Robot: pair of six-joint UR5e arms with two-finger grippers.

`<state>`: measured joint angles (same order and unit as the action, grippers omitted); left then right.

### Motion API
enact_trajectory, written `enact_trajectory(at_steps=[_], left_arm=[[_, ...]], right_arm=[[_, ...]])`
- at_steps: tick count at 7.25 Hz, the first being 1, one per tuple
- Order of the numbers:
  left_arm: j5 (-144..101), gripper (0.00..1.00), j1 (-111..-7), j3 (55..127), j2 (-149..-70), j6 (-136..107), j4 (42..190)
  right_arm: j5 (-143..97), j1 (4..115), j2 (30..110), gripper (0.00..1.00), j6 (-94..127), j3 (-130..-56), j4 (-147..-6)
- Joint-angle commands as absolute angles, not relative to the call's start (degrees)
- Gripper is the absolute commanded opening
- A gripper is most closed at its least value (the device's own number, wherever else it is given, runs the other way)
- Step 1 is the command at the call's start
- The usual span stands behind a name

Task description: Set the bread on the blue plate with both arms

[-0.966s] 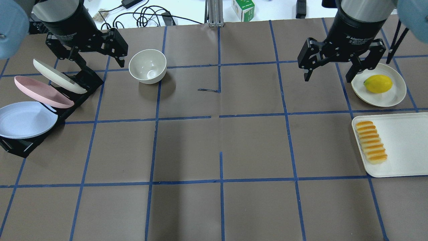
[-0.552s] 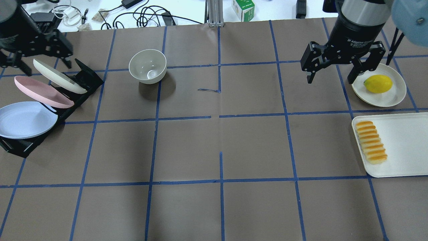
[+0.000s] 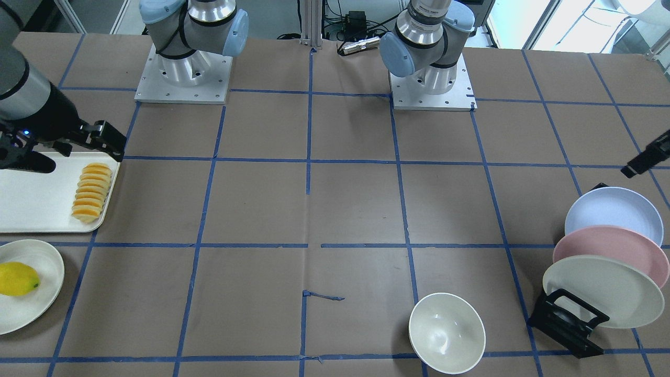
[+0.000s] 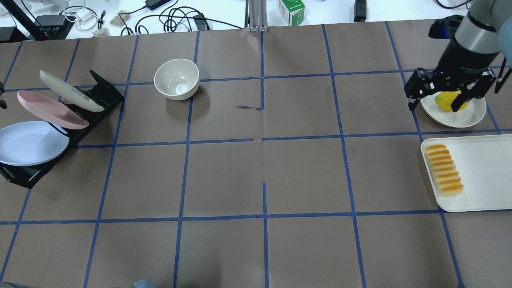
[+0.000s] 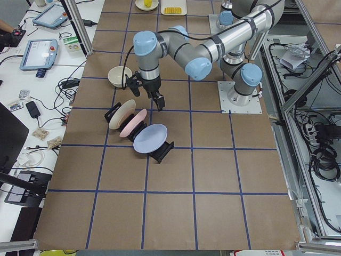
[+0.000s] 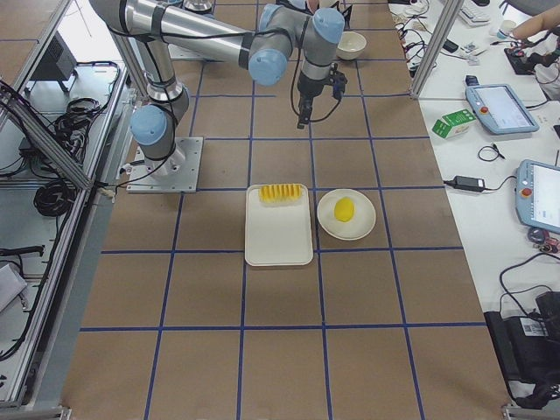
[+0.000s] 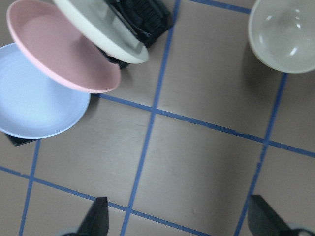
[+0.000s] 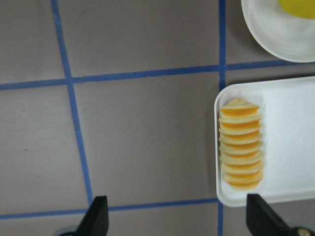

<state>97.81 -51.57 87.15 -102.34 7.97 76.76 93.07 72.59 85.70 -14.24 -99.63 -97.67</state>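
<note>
The bread (image 4: 444,170), a row of orange-yellow slices, lies along the left edge of a white tray (image 4: 482,176). It also shows in the front view (image 3: 91,192) and the right wrist view (image 8: 240,143). The blue plate (image 4: 30,143) leans in the nearest slot of a black rack (image 4: 105,94), and also shows in the left wrist view (image 7: 34,98). My right gripper (image 4: 433,106) is open and empty, high over bare table, left of the bread. My left gripper (image 7: 178,221) is open and empty, high beside the rack, and shows in the left view (image 5: 145,96).
A pink plate (image 4: 50,110) and a cream plate (image 4: 70,91) lean in the same rack. A white bowl (image 4: 177,79) stands right of the rack. A lemon (image 3: 15,278) lies on a cream plate (image 4: 468,116) beyond the tray.
My left gripper has moved left, almost out of the overhead view. My right gripper has moved right. Both stay open.
</note>
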Motion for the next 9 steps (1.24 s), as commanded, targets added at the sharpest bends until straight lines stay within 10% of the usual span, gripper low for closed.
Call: enact_trajectory(at_steps=[1, 6, 8, 9], left_arm=[[98.0, 1.0, -48.4, 87.5, -109.6, 13.4, 67.6], [105.3, 0.99, -46.6, 87.5, -117.5, 4.8, 65.6], [105.3, 0.28, -46.5, 87.4, -117.3, 5.4, 66.3], [105.4, 0.06, -46.5, 87.5, -117.3, 5.4, 67.1]], right_arm=[[94.5, 68.4, 84.6, 1.0, -21.4, -111.0, -114.0], [94.9, 60.4, 74.8, 1.0, -27.8, -115.7, -123.7], [95.0, 60.2, 73.4, 0.99, -28.6, -116.5, -124.9], [95.1, 60.2, 73.3, 0.75, -28.5, -116.8, -124.9]])
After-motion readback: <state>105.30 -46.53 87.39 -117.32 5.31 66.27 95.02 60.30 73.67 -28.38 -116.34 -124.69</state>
